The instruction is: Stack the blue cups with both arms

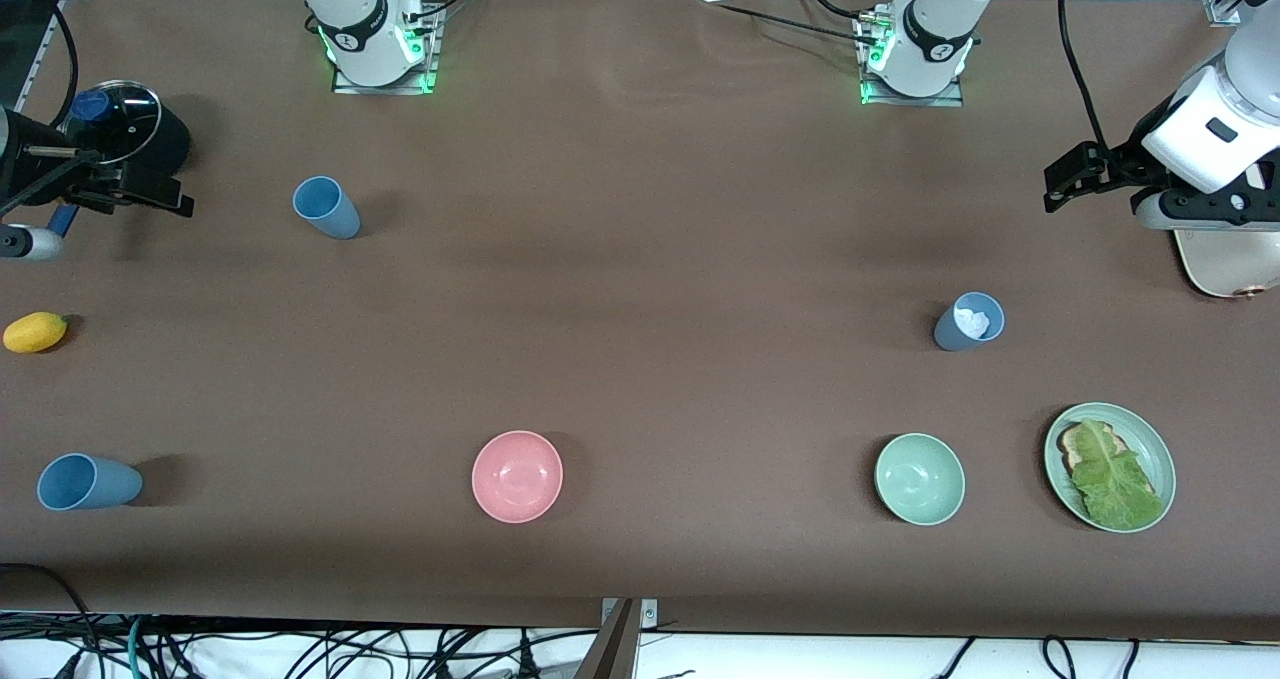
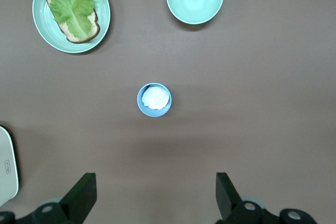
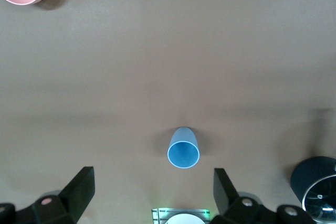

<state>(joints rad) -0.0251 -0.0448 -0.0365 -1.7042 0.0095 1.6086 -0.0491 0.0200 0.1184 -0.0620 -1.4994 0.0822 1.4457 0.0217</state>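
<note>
front view counts three blue cups (image 1: 326, 206) (image 1: 968, 321) (image 1: 88, 482), two bowls (image 1: 517, 476) (image 1: 919, 478); both tools wide open, empty.

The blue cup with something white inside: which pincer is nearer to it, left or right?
Left. The open left pincer waits near the table's edge at the left arm's end, same end as this blue cup. The open right pincer is at the right arm's end, beside a black pot.

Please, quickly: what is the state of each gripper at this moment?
Left gripper: open, empty, above the blue cup with white filling.
Right gripper: open, empty, above an empty blue cup.
</note>
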